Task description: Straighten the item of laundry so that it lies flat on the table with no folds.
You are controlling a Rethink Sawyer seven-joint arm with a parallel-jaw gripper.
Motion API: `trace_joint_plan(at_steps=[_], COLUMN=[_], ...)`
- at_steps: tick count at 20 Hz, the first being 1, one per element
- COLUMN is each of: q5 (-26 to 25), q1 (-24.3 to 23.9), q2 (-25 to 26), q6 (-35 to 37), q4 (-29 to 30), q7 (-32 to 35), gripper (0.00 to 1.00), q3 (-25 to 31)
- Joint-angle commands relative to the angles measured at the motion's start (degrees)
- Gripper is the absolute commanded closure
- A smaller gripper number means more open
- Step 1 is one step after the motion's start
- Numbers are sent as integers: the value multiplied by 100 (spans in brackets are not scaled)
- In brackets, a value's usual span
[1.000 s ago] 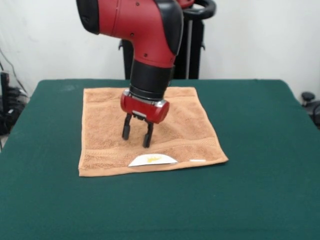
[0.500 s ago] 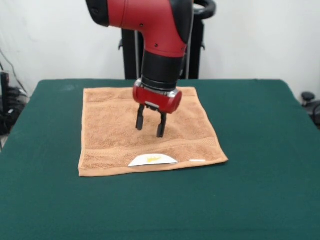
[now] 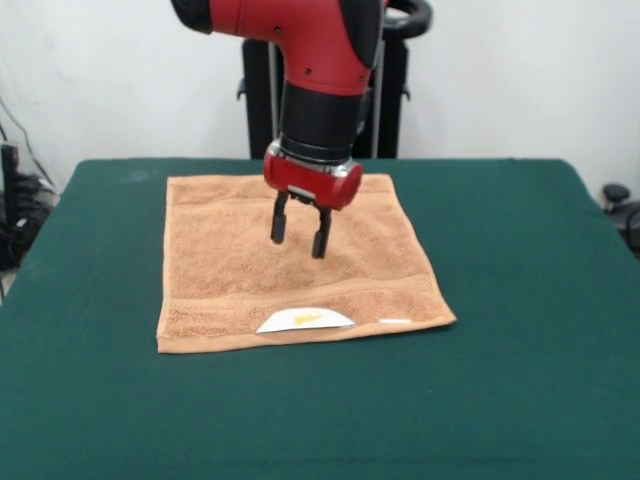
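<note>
We see the tan-orange terry towel point(image 3: 300, 265) spread flat left of centre on the dark green tabletop point(image 3: 520, 380), its white labels point(image 3: 305, 319) along the lower edge. Above its upper middle hangs the hand point(image 3: 298, 235), fingers apart and gripping nothing.

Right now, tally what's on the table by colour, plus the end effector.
Tan-orange: 1, towel, spread flat on the green table
White: 2, labels on the towel's near edge
Red and black: 1, end effector, open above the towel
Total: 4
</note>
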Motion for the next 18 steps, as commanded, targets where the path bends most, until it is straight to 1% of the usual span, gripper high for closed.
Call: trace_joint_plan(at_steps=[1,4,8,10,11,14,18], q5=[122,145,187,190,203,153,97], q1=[168,309,451,454,397,450,398], q2=[129,161,32,-5,52,145,-23], q6=[332,242,264,265,231,55,98], q4=[574,610,731,773,792,855,1062], q7=[147,282,369,357,357,419,345], gripper=[0,0,0,0,0,0,0], q3=[633,519,411,416,462,361,331])
